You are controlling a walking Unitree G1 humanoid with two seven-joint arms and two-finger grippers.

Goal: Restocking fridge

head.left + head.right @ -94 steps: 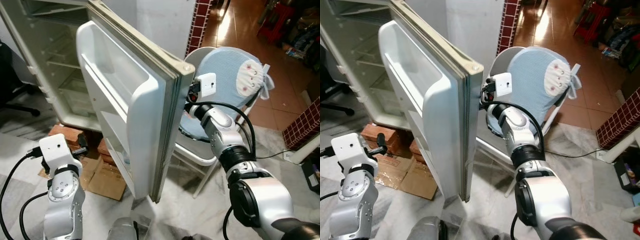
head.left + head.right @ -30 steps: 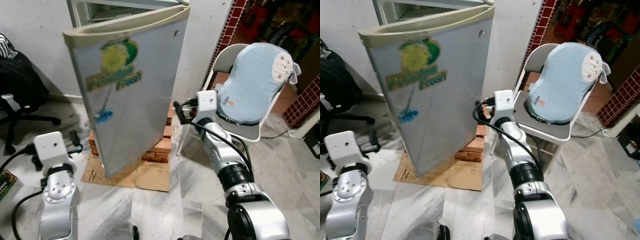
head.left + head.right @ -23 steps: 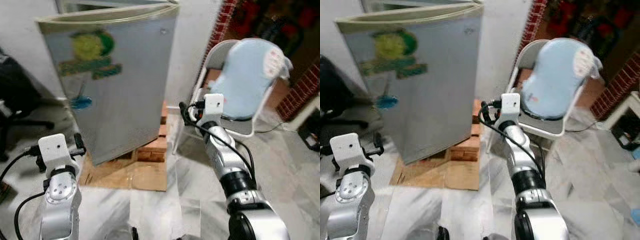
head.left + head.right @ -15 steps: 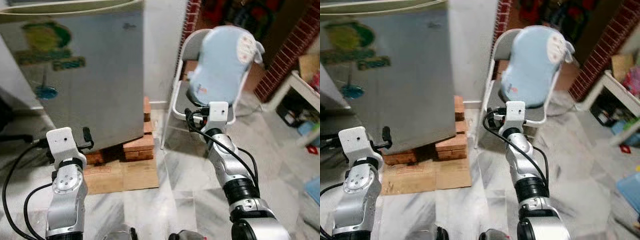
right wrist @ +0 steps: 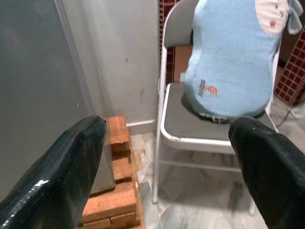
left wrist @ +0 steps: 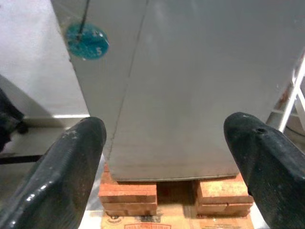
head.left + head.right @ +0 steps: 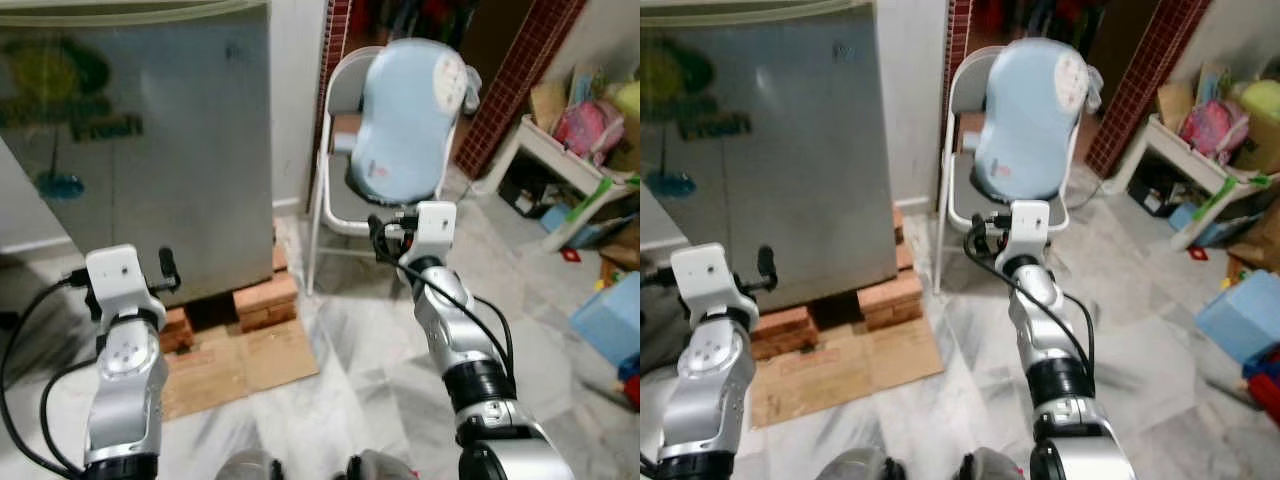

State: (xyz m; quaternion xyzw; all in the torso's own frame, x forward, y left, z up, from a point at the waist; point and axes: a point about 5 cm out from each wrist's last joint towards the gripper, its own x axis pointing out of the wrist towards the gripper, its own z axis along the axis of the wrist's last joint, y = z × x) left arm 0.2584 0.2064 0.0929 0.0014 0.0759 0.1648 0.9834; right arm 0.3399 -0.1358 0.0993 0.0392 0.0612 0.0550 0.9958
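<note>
The grey fridge (image 7: 130,150) stands at the left with its door shut, a green and yellow sticker on the front. It rests on stacks of red bricks (image 7: 265,300) over flat cardboard (image 7: 240,365). My left gripper (image 6: 164,157) is held low before the fridge's bottom edge, open, nothing between its fingers (image 6: 62,181). My right gripper (image 5: 164,162) is open and empty too, raised in front of the folding chair (image 7: 335,195) and apart from the fridge. No item to stock is in either gripper.
A light blue cushion (image 7: 405,110) leans on the white chair. A red brick pillar (image 7: 515,80) rises behind it. At the right stand a low white table (image 7: 555,160) with bags and a blue box (image 7: 610,325). Marble floor (image 7: 360,350) lies ahead.
The fridge door, wide open 3 s ago, is now shut, and my right gripper has left its edge. The camera has swung right, bringing the table into view.
</note>
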